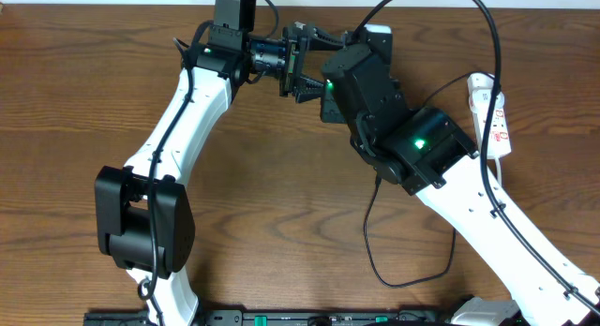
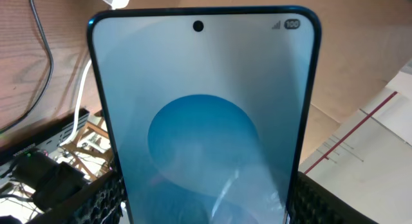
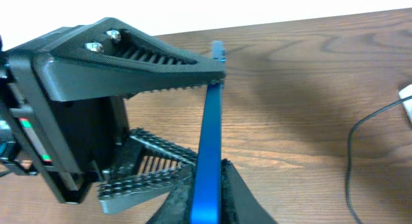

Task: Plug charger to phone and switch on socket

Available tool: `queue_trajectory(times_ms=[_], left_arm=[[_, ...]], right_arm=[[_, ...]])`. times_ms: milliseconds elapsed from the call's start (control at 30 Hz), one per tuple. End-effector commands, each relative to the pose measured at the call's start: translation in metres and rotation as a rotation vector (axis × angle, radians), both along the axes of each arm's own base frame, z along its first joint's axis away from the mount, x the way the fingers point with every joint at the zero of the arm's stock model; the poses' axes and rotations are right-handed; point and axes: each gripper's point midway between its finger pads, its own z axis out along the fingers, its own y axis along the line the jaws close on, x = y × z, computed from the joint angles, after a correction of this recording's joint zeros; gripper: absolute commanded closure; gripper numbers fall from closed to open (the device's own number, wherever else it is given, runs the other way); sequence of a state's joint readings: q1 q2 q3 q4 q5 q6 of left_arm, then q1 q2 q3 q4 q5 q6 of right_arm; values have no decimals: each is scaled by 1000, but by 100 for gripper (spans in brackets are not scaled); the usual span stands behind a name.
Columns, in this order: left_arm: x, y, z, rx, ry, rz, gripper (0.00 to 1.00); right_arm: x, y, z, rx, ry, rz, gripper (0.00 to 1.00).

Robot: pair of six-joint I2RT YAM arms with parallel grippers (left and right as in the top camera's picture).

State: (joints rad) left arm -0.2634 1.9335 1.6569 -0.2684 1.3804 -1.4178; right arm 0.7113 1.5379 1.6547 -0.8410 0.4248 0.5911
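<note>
The right gripper (image 3: 207,199) pinches the phone (image 2: 203,108) edge-on while the left gripper (image 2: 209,199) clamps its width, so we fear a mismatched pull wrenching it loose.

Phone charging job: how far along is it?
Nothing looks finished. In hand: left tool and right tool both grip the phone above the table. Left to do: the charger cable trails loose, no plug showing in the phone, and the socket sits untouched.
</note>
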Motion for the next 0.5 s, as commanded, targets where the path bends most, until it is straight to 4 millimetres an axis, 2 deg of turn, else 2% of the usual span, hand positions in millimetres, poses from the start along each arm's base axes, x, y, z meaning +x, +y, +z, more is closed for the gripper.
queue_trajectory(times_ms=[0,367,400,467], left_arm=[[-6,3,13,-19,-19,-12,31],[-6,3,13,-19,-19,-12,29],[-6,3,13,-19,-19,-12,20],[-6,3,13,-19,-19,-12,12]], right_arm=[[2,1,8,7,-19,-5,99],[3,0,9,78,-17,-70,99],[5,-3,11,91,-25,-99,99],[7,-11,14,103,-43,-155,99]])
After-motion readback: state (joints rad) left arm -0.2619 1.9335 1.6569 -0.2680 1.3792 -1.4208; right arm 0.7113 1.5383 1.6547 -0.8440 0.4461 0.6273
